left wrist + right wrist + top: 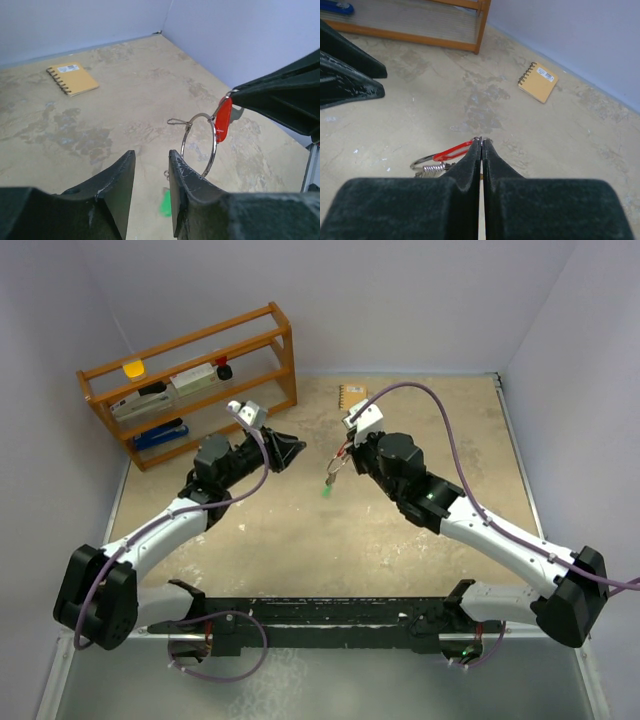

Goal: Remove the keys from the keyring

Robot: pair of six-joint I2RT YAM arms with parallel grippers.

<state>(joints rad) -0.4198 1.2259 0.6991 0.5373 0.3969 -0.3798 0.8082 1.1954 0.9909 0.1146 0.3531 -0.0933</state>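
While it hangs above the table [400, 540] near the middle, the keyring [183, 142] is carried by its own wire. That wire is pinched in the tips of the right gripper [481, 142], whose fingers are pressed together. The green key [165, 204] dangles below the ring, and a few silver keys [432, 170] bunch on it beside the red one. The left gripper [151, 155] faces the ring from the other side, near it but apart in the top view. Its fingers stand a narrow gap apart and hold nothing. A notebook [353, 393] lies flat farther back on the table, and a wooden shelf [190, 380] stands at the back left.
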